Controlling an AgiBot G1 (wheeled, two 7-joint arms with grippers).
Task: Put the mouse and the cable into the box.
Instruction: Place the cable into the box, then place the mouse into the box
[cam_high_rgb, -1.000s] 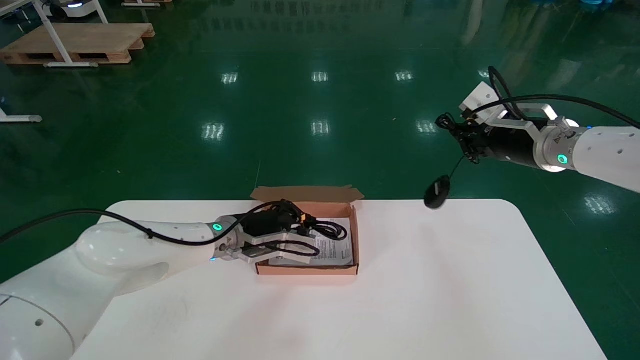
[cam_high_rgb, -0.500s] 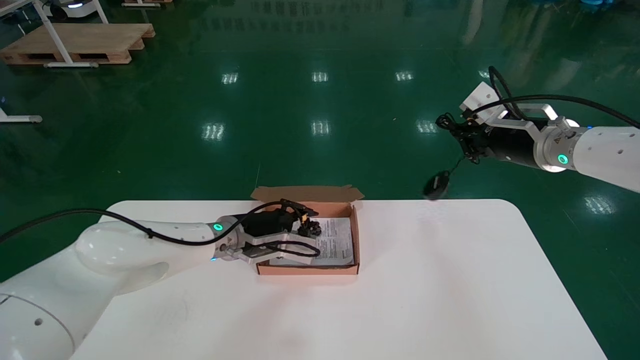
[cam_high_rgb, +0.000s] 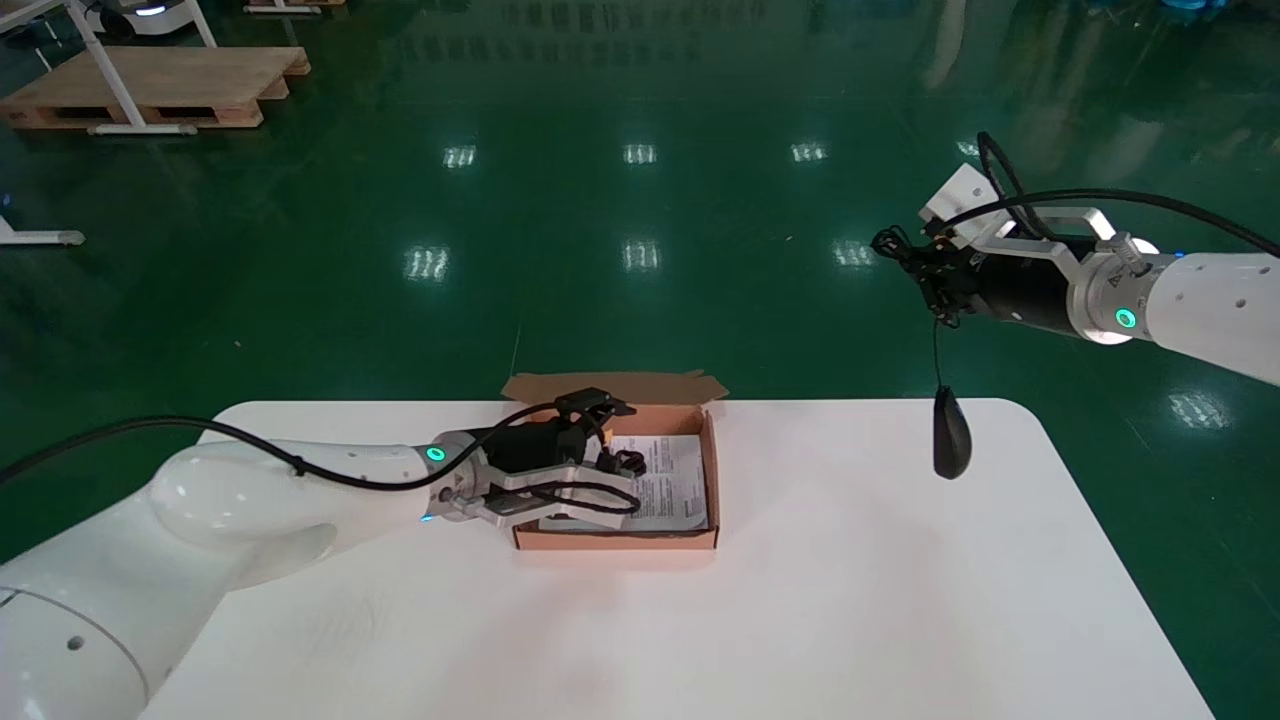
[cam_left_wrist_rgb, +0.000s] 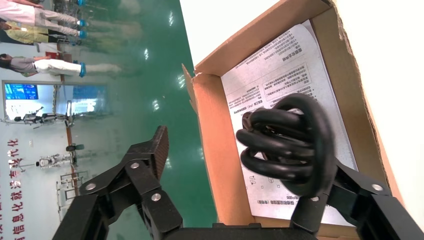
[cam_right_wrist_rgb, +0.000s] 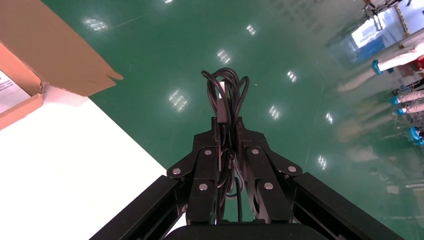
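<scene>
While the right gripper (cam_high_rgb: 925, 275) is clamping tight on the bunched cord (cam_right_wrist_rgb: 225, 90), the mouse (cam_high_rgb: 951, 433) is hanging below it on one thin length of that cord, well to the right of the box (cam_high_rgb: 612, 540) and just above the table (cam_high_rgb: 850, 600).

Mouse: black, smooth, teardrop-shaped, long axis hanging near vertical.

From this gripper the box is lying to the left and lower. Judgement: the coming move is turning on that leftward, downward carry, and the dangling mouse is likely to be swinging as it crosses the box's right wall. The left arm is nearer the box, but only the right is holding the mouse.

Left gripper (cam_high_rgb: 608, 452) is hovering over the box's left half, fingers (cam_left_wrist_rgb: 155, 145) spread wide, clasping nothing.

Cable (cam_left_wrist_rgb: 287, 145): thick, glossy black rubber in a tight coil, sitting inside the box on the printed sheet (cam_high_rgb: 675, 490) and leaning on one finger. Whether it is hooked there cannot be told.

Box: shallow matte brown cardboard, ragged flap (cam_high_rgb: 612, 385) standing open at its far side.
</scene>
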